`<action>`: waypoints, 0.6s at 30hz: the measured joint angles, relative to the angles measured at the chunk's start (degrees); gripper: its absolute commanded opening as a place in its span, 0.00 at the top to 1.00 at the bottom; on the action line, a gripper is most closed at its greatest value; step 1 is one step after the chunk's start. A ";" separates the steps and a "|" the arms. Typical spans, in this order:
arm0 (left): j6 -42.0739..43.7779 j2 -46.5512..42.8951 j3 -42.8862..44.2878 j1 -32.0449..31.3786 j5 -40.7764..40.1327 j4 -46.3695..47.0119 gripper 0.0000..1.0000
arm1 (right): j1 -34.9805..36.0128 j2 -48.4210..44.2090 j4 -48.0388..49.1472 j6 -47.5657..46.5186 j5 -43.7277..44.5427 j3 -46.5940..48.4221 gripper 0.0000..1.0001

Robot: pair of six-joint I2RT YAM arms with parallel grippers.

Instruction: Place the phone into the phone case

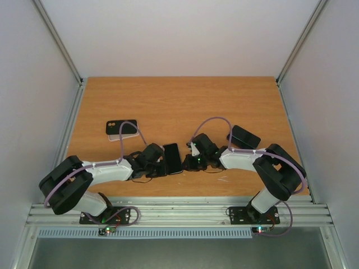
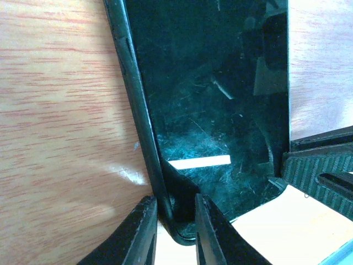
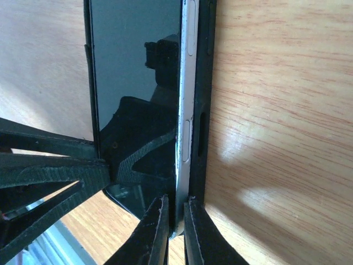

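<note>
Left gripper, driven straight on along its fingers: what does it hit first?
Likely the black plastic phone case rim, sitting between the fingers of the left gripper, so no free travel. The glossy black phone lies just beyond; depth unclear.

The top external camera is fixed above and behind both arm bases. It faces down and forward, far enough back to cover the whole table (image 1: pixel 168 95), both arms and the phone (image 1: pixel 173 158) between the two grippers. The left wrist camera sits just behind the left gripper (image 2: pixel 174 212) and looks along its fingers at very close range, so the phone fills the field ahead of the fingertips. The right wrist camera is set likewise behind the right gripper (image 3: pixel 175 212). All three views share the phone. Each wrist view also catches the opposite gripper's fingers at its side edge.
</note>
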 measured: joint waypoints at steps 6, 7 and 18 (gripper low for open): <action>-0.09 -0.35 -0.46 -0.07 0.17 1.01 0.71 | 2.45 1.64 -8.07 -1.38 5.33 4.96 0.92; -0.09 -0.50 -0.66 -0.07 0.20 1.33 0.70 | 3.10 2.21 -9.88 -1.79 6.75 6.23 0.92; -1.81 -2.62 -3.15 -0.07 -0.07 4.39 0.62 | 8.11 7.21 -23.91 -3.65 17.79 16.35 0.82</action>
